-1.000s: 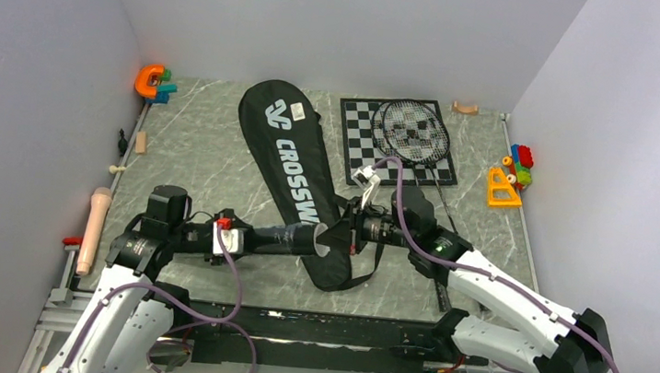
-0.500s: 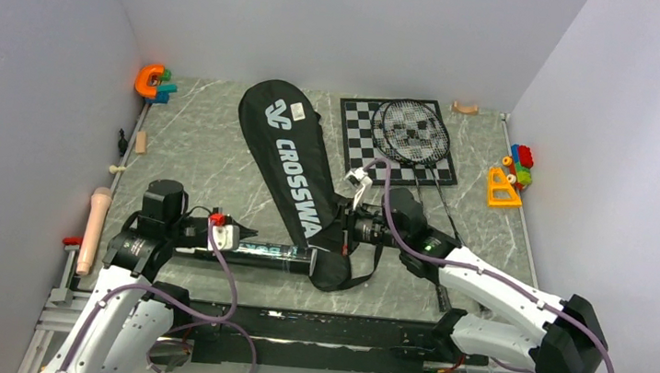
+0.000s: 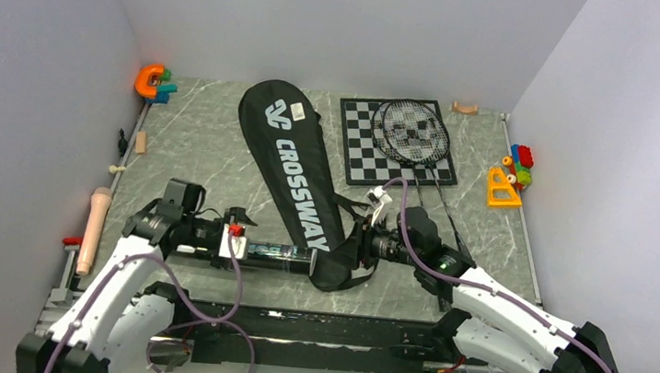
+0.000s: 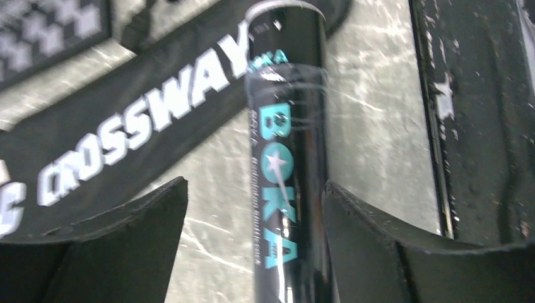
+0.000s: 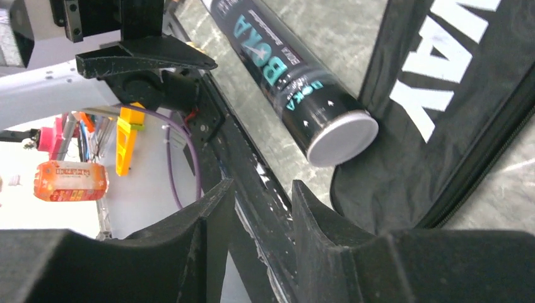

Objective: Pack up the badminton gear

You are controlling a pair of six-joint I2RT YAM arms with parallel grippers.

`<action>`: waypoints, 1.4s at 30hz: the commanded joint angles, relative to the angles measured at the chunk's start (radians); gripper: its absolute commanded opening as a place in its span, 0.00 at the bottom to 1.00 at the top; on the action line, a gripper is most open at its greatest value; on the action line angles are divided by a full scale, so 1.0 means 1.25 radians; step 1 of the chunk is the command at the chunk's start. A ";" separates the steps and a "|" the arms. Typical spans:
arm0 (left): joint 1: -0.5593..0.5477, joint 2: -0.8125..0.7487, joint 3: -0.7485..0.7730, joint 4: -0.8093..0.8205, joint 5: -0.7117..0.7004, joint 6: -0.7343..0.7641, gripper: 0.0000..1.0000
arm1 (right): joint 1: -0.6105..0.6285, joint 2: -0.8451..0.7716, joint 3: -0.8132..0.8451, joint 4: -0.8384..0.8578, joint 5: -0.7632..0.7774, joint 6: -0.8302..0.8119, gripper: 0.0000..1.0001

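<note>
The dark tube (image 3: 277, 255) lies flat on the tabletop (image 3: 209, 155). Its white lid (image 5: 342, 137) touches the low end of the CROSSWAY bag (image 3: 296, 169). The left claw (image 4: 255, 186) is apart, with one finger on each side of the tube. The right claw (image 5: 260, 186), near the lid, is a little apart and holds nothing. I judge the tube stiff, light and glossy, so it can roll or slip. It is better to take it across the body, not at the lid. The bag is soft and will sag.
</note>
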 commanded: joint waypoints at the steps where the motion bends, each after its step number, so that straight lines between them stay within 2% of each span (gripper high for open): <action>1: -0.007 0.102 0.048 -0.125 -0.063 0.231 0.85 | -0.010 -0.027 -0.009 0.003 0.005 0.008 0.45; 5: -0.009 0.198 0.114 -0.238 -0.104 0.324 0.99 | -0.017 -0.036 -0.011 -0.002 0.003 0.008 0.48; 8: -0.011 0.277 0.159 -0.275 -0.138 0.339 0.99 | -0.018 -0.035 -0.006 -0.009 0.001 0.002 0.49; 13: -0.035 0.364 0.175 -0.261 -0.205 0.323 0.99 | -0.023 -0.038 -0.001 -0.016 -0.001 -0.003 0.51; 20: -0.065 0.456 0.192 -0.280 -0.249 0.217 0.99 | -0.030 -0.036 0.016 -0.052 0.000 -0.020 0.52; 23: -0.077 0.471 0.174 -0.217 -0.265 0.125 0.99 | -0.031 -0.031 0.028 -0.062 -0.004 -0.027 0.52; 29: -0.093 0.426 0.081 -0.041 -0.282 -0.014 0.99 | -0.037 -0.020 0.024 -0.053 -0.013 -0.022 0.53; 34: -0.109 0.366 0.013 0.025 -0.320 -0.088 0.99 | -0.041 0.007 0.023 -0.041 -0.022 -0.017 0.53; 37: -0.109 0.348 -0.010 0.049 -0.326 -0.102 0.92 | -0.044 0.016 0.018 -0.028 -0.024 -0.010 0.52; 40: -0.113 0.339 -0.024 0.071 -0.335 -0.134 0.76 | -0.045 0.021 0.021 -0.028 -0.026 -0.007 0.52; 42: -0.114 0.331 -0.030 0.078 -0.338 -0.138 0.69 | -0.047 0.021 0.021 -0.030 -0.023 -0.007 0.52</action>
